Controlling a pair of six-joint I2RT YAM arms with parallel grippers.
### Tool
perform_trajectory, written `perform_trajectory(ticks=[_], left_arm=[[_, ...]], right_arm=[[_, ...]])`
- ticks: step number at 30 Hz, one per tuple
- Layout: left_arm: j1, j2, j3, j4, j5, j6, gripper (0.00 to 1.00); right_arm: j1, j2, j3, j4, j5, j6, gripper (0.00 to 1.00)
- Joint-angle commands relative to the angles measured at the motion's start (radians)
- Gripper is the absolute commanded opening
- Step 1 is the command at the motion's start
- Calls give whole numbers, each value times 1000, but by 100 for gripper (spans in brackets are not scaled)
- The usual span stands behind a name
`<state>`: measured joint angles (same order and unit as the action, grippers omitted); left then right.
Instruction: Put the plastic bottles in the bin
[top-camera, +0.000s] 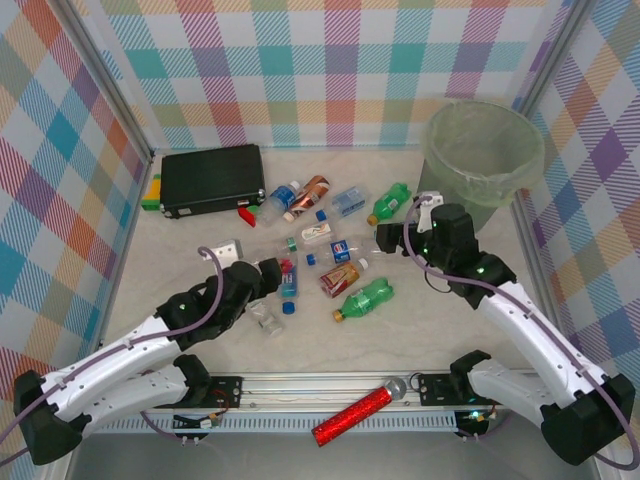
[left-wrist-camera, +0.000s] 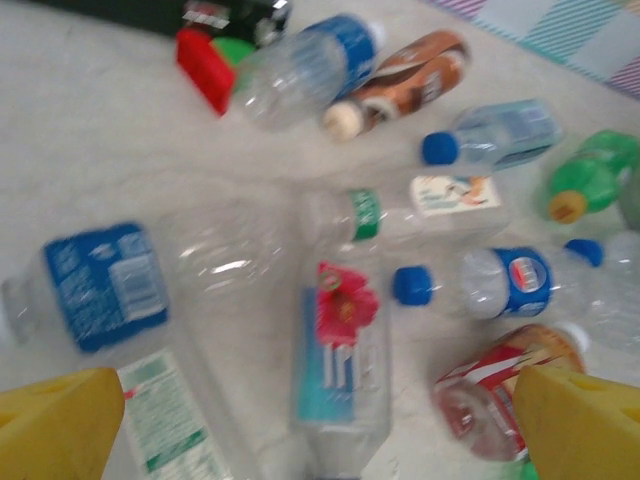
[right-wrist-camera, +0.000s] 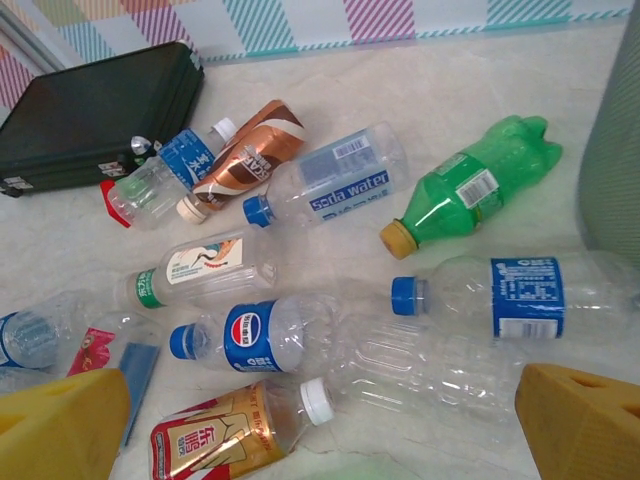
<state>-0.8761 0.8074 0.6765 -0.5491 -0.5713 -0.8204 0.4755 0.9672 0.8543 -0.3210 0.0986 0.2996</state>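
Note:
Several plastic bottles (top-camera: 330, 250) lie scattered mid-table, clear ones with blue, red or white caps, two green ones (top-camera: 365, 298) and a brown-labelled one (top-camera: 308, 197). The pale-green bin (top-camera: 480, 175) stands at the far right. My left gripper (top-camera: 280, 280) is open over the cluster's left side. A clear bottle with a red-flower label (left-wrist-camera: 340, 350) lies below, between its yellow fingers (left-wrist-camera: 60, 430). My right gripper (top-camera: 428, 210) is open near the bin, above a clear unlabelled bottle (right-wrist-camera: 440, 375) and a red-gold labelled bottle (right-wrist-camera: 225, 435). Neither gripper holds anything.
A black rectangular case (top-camera: 212, 180) lies at the back left, with small red and green items by it. A red glittery tube (top-camera: 352, 415) rests on the front rail. Plaid walls close in the table on three sides. The bin's wall (right-wrist-camera: 612, 150) is close on the right gripper's right.

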Motion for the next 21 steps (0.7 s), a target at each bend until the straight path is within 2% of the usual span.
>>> perform_trajectory(ticks=[1,9,15,21], left_arm=[[-17,-29,7,-213,-32,-208,100],[-81,-22,-9,-362,-44,-411,100],[-131,-40,-33,-387,-34,-485,100],[-178,5,-59,-366,-25,-522,100]], right_arm=[[6,-8,-61,178,-46,23,99],[6,-74,-149,233,-66,106,99],[6,-173,-230,257,-54,140,99],[6,-177,-246,263,-32,150,99]])
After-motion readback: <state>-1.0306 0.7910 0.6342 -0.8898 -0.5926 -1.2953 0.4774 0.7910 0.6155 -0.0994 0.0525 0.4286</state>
